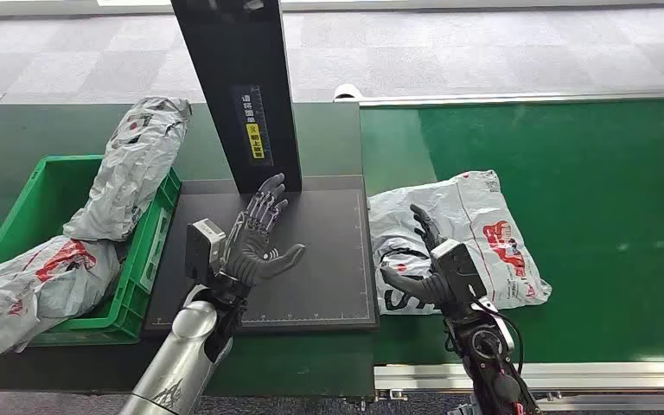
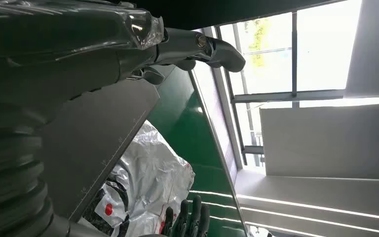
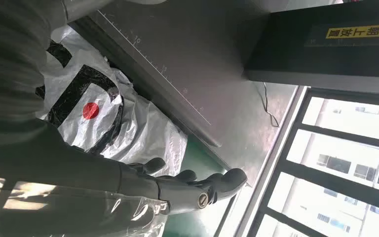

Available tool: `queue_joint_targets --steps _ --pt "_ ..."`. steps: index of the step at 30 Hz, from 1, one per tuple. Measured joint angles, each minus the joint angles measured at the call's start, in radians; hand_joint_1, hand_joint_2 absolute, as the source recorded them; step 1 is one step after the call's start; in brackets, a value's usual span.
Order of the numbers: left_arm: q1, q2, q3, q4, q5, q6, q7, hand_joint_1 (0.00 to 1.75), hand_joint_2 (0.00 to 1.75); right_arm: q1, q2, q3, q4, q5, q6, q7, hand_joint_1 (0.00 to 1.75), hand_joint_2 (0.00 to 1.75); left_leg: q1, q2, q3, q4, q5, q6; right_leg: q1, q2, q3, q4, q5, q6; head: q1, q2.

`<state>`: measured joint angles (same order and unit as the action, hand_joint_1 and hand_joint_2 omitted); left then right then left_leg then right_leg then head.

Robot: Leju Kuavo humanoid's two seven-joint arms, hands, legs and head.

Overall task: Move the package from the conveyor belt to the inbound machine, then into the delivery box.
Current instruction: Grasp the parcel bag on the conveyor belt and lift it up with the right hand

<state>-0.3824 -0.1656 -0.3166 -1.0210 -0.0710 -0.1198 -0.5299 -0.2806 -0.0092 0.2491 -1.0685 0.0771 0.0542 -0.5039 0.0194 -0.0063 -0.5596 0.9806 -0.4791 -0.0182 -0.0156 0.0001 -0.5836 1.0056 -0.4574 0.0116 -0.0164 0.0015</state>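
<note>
Your right hand (image 1: 428, 259) hovers open and empty over the package (image 1: 467, 238), which lies on the belt (image 1: 588, 173) directly beneath it, long axis running away to its right. Your left hand (image 1: 259, 238), open too, waits over the scanner plate (image 1: 328, 268).

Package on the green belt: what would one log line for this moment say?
package: lying on belt | right robot hand: open, over package | left robot hand: open, above scanner plate | crate: holds other bags
</note>
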Motion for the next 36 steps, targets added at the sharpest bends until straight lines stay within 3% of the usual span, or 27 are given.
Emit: queue_joint_targets --steps 9,12,16,20,23,36 --pt "0.0 0.0 0.0 0.0 0.0 0.0 0.0 0.0 1.75 0.001 0.0 0.0 -0.002 0.002 -0.004 0.0 0.0 1.75 0.0 0.0 0.0 0.0 0.0 0.0 0.0 0.0 0.0 0.0 0.0 0.0 0.0 0.0" --pt "0.0 0.0 0.0 0.0 0.0 0.0 0.0 0.0 1.75 0.001 -0.004 -0.002 -0.002 0.068 -0.08 0.025 0.0 1.75 0.0 0.0 0.0 0.0 0.0 0.0 0.0 0.0 0.0 0.0 0.0 0.0 0.0 0.0" --pt "0.002 0.002 0.0 -0.003 -0.001 0.0 0.012 0.0 1.75 -0.01 -0.028 -0.002 0.007 0.38 -0.327 0.181 0.0 1.75 0.0 0.0 0.0 0.0 0.0 0.0 0.0 0.0 0.0 0.0 0.0 0.0 0.0 0.0" --pt "0.006 0.004 0.0 -0.012 -0.007 -0.009 0.03 0.0 1.75 -0.039 -0.072 -0.026 0.064 0.743 -0.444 0.444 0.0 1.75 0.0 -0.001 0.0 0.0 0.0 0.0 0.0 0.0 0.0 0.0 0.0 0.0 0.0 0.0" --pt "0.009 0.004 0.001 -0.019 -0.014 -0.016 0.038 0.0 1.75 -0.057 -0.093 -0.065 0.121 0.891 -0.425 0.524 0.0 1.75 0.0 -0.001 -0.001 0.0 0.0 0.0 0.0 0.0 0.0 0.0 0.0 0.0 0.0 0.0" --pt "0.009 0.004 0.006 -0.022 -0.025 -0.027 0.035 0.0 1.75 -0.1 -0.106 -0.14 0.255 1.041 -0.322 0.475 0.0 1.75 0.0 -0.001 -0.001 0.0 0.0 0.0 0.0 0.0 0.0 0.0 0.0 0.0 0.0 0.0"
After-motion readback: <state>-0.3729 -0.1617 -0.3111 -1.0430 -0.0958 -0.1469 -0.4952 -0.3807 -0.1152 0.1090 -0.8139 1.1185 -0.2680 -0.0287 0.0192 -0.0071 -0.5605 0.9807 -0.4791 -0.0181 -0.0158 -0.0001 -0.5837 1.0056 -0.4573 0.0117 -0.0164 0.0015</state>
